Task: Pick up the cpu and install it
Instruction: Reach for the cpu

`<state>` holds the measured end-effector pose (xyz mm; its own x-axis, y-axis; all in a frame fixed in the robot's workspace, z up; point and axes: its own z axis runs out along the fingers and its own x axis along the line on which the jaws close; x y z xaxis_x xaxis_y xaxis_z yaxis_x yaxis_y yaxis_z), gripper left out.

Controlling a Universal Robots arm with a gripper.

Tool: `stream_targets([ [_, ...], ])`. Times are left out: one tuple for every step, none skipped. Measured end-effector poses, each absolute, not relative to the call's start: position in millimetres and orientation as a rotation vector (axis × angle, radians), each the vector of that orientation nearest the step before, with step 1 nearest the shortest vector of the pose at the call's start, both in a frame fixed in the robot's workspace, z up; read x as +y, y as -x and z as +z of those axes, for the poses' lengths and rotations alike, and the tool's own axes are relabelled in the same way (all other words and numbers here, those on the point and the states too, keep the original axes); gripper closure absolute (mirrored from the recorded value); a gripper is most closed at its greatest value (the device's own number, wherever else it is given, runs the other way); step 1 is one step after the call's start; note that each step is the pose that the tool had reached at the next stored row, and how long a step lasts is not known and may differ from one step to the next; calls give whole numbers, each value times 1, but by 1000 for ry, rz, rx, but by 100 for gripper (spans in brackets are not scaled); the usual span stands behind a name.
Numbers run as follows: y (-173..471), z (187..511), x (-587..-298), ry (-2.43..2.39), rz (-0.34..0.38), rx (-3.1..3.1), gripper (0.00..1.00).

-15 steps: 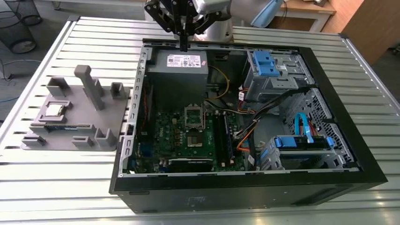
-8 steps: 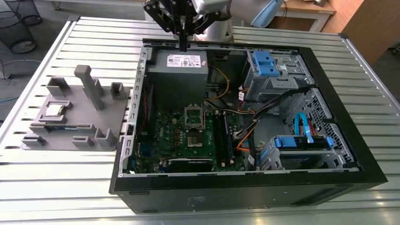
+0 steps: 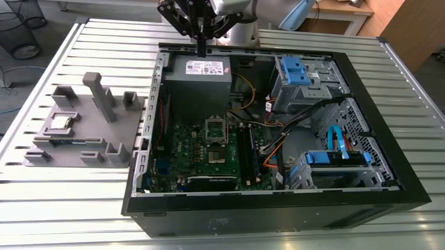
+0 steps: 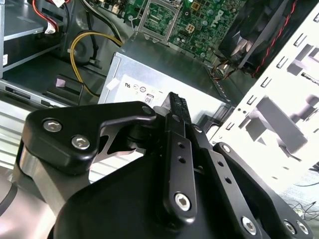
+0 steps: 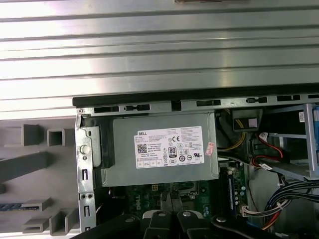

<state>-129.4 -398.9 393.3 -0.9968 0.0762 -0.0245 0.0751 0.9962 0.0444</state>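
Exterior view, starting from its left: the grey tray [image 3: 83, 129] sits on the slatted metal table [image 3: 41, 208] with bare slats around it. The cpu [image 3: 61, 123] lies flat in a square recess near the tray's left edge, and upright blocks stand to its right (one tall post [image 3: 97, 96] rises well above the chip). Next comes the open computer case [image 3: 278, 208], its raised side wall just beside the tray's right edge. Your gripper [image 3: 201, 51] hangs over the case's far wall, above the power supply [image 3: 201, 70], drawn together with nothing between. In the second wrist view its fingers [image 4: 175, 117] also sit pressed against each other. So the cpu lies well apart from your gripper, lower and toward the exterior view's left, with the case wall between them. The socket [image 3: 215, 136] sits mid-board with open room above it, while cables and blue drive cages [image 3: 300, 73] crowd the right. In the second wrist view the socket [image 4: 159, 15] is cut off by the frame edge. In the first wrist view the tray [image 5: 30, 164] is cut off too, and black gripper links hide part of the board beyond the power supply [image 5: 164, 149].
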Motion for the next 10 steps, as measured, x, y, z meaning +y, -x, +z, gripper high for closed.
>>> stream_targets([
  [130, 393, -399, -118, 68, 3113, 89],
  [131, 393, -399, -118, 68, 3112, 89],
  [132, 393, -399, -118, 68, 3112, 89],
  [132, 393, -399, -118, 68, 3112, 89],
  [133, 393, -399, -118, 68, 3113, 89],
  [133, 393, -399, -118, 68, 3113, 89],
  [133, 393, -399, -118, 68, 3112, 89],
  [134, 393, -399, -118, 68, 3112, 89],
  [134, 393, -399, -118, 68, 3112, 89],
  [134, 393, -399, -118, 68, 3112, 89],
])
